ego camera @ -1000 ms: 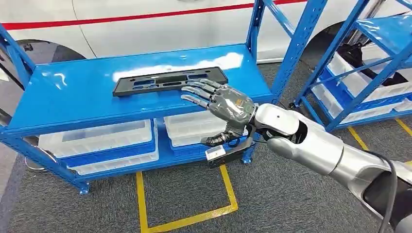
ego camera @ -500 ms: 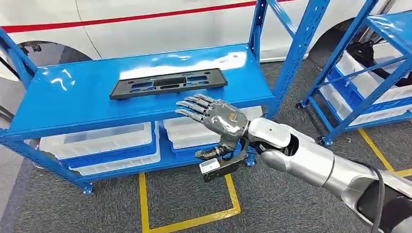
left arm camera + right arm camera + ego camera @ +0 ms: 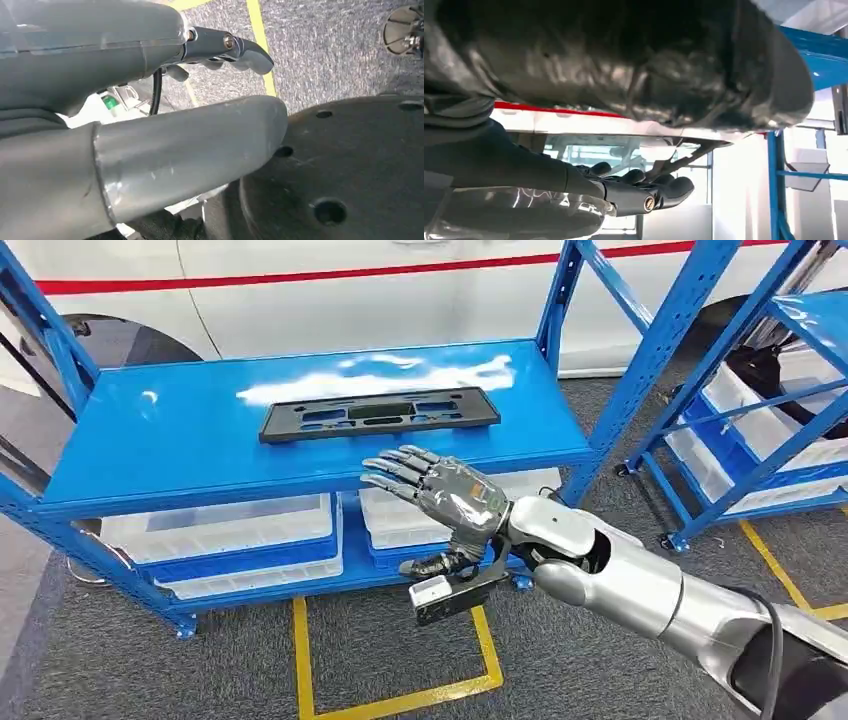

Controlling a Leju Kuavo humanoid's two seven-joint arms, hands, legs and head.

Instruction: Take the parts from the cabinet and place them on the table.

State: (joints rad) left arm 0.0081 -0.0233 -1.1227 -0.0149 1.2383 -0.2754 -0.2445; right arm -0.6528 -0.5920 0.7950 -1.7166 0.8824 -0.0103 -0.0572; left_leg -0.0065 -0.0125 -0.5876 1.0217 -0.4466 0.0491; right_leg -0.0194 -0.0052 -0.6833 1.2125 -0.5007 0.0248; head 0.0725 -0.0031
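Head view: right hand has drawn back from the part.

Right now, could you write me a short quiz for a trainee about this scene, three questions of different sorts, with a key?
1. True or false: the right hand holds the black part.
2. Where does the part lie? A) on the shelf top B) in a white bin C) on the floor
3. Fill in: the right hand's fingers are ____ (spread or curled).

Key: 1. false; 2. A; 3. spread
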